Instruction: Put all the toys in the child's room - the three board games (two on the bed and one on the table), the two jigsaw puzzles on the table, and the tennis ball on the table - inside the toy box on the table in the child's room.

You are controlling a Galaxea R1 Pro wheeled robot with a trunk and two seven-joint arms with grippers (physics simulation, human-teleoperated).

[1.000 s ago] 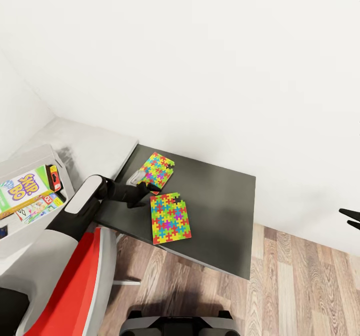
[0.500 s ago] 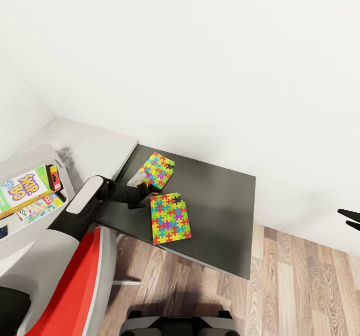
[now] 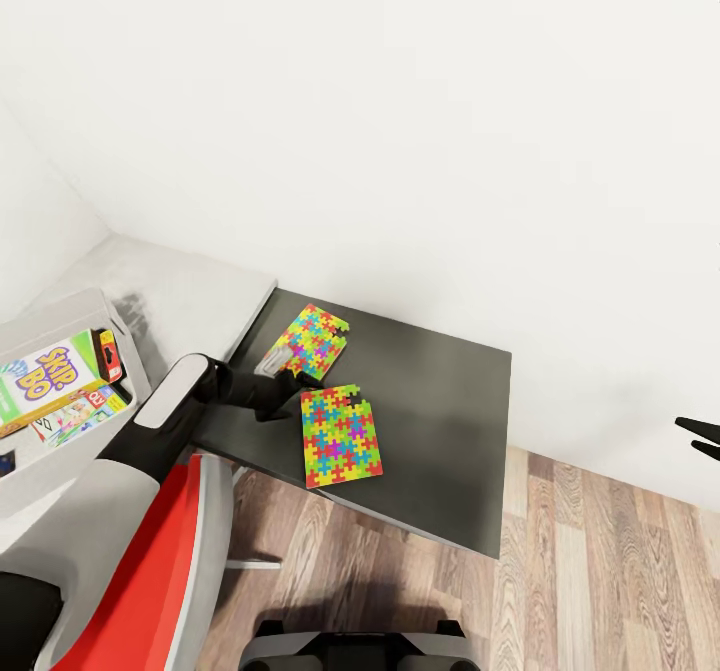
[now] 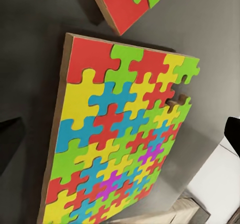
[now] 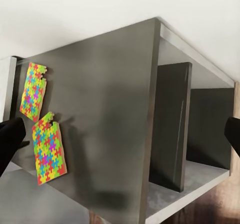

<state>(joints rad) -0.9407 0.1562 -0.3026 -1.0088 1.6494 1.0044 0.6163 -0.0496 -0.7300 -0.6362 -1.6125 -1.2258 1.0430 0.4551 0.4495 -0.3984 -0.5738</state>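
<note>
Two puzzles lie flat on the dark table (image 3: 440,421), the near puzzle (image 3: 341,434) just apart from the far puzzle (image 3: 314,337), and the left gripper (image 3: 285,383) sits low at the table's edge between them, its fingers too dark and foreshortened to tell whether they are apart. The right gripper (image 3: 699,435) is cut off at the picture's edge, with two black tips showing a gap between them. At the far left the toy box (image 3: 60,316) is partly out of frame, with the SKIP BO game (image 3: 40,375) and other boxes inside.

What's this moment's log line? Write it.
left tool open, by near puzzle | right tool open, beside table | far puzzle on table | games in bin
</note>
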